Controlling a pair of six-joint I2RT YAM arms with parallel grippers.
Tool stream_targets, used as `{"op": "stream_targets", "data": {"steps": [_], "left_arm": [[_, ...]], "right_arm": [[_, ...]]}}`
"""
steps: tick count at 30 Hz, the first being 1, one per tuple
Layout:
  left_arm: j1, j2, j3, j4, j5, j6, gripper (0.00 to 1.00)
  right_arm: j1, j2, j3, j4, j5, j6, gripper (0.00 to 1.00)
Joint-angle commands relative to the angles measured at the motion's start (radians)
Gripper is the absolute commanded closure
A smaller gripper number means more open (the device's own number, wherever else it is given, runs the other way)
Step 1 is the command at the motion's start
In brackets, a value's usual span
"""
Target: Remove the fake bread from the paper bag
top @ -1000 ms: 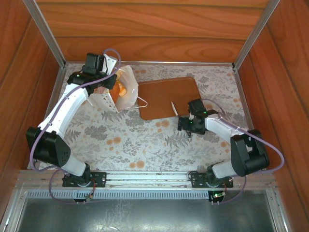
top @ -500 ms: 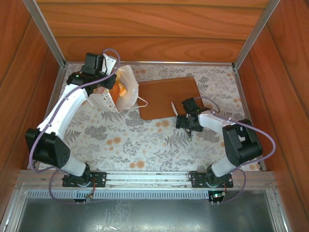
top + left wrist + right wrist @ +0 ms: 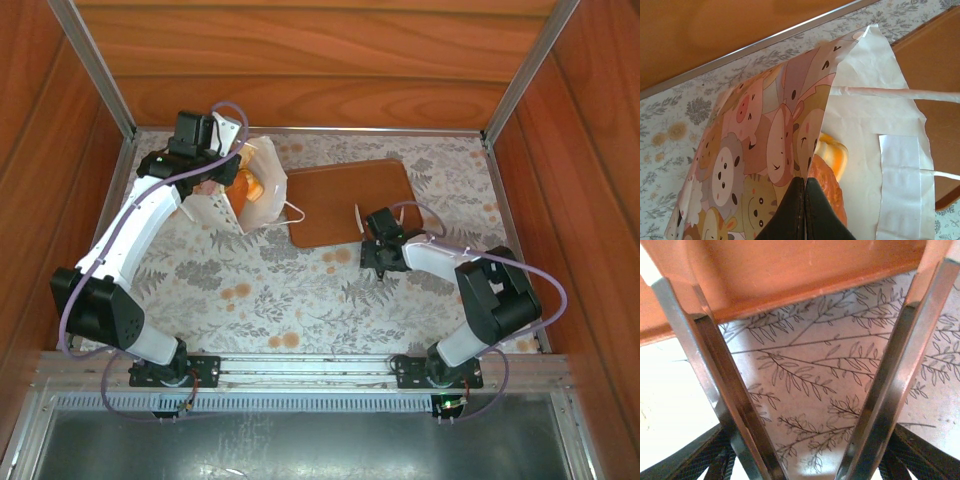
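The paper bag (image 3: 262, 192) lies at the back left, its mouth facing the brown board. Its outer side (image 3: 755, 150) is printed with cartoon animals and its inside (image 3: 875, 125) is white. My left gripper (image 3: 804, 181) is shut on the bag's upper edge and holds the mouth up. Inside lie fake bread pieces: a yellow-orange one (image 3: 835, 152) and a reddish-orange one (image 3: 829, 192), seen from above as orange (image 3: 244, 184). My right gripper (image 3: 372, 232) is open low over the table at the board's front edge, with nothing between its fingers (image 3: 715, 360).
The flat brown board (image 3: 345, 200) lies in the middle back, and its edge (image 3: 790, 275) crosses just beyond the right fingers. The thin white strip (image 3: 358, 220) by it is a finger of my right gripper. The bag's cord handle (image 3: 294, 210) reaches onto the board. Wooden walls stand on three sides.
My right gripper has slid left along the board's front edge, and its arm has reached out a little. The left gripper and the bag have stayed put.
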Motion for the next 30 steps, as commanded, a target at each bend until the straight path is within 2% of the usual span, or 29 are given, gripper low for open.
{"op": "stream_targets", "data": {"steps": [1, 10, 15, 18, 21, 30], "left_arm": [[-0.005, -0.049, -0.005, 0.037, 0.013, -0.014, 1.00], [-0.005, -0.050, 0.000, 0.037, 0.016, -0.015, 1.00], [-0.005, -0.050, -0.002, 0.037, 0.017, -0.017, 1.00], [-0.004, -0.050, 0.002, 0.036, 0.016, -0.017, 1.00], [-0.005, -0.051, 0.004, 0.036, 0.016, -0.016, 1.00], [-0.005, -0.046, -0.006, 0.036, 0.007, -0.022, 1.00]], "right_arm": [[0.020, 0.043, -0.022, 0.032, -0.004, 0.034, 0.26], [0.028, 0.076, -0.036, 0.075, 0.001, 0.061, 0.17], [0.030, 0.121, -0.034, 0.085, 0.012, 0.088, 0.17], [0.029, 0.141, -0.030, 0.091, 0.017, 0.095, 0.24], [0.030, 0.155, -0.031, 0.101, 0.016, 0.085, 0.36], [0.046, 0.091, -0.040, 0.069, 0.019, 0.035, 0.83]]}}
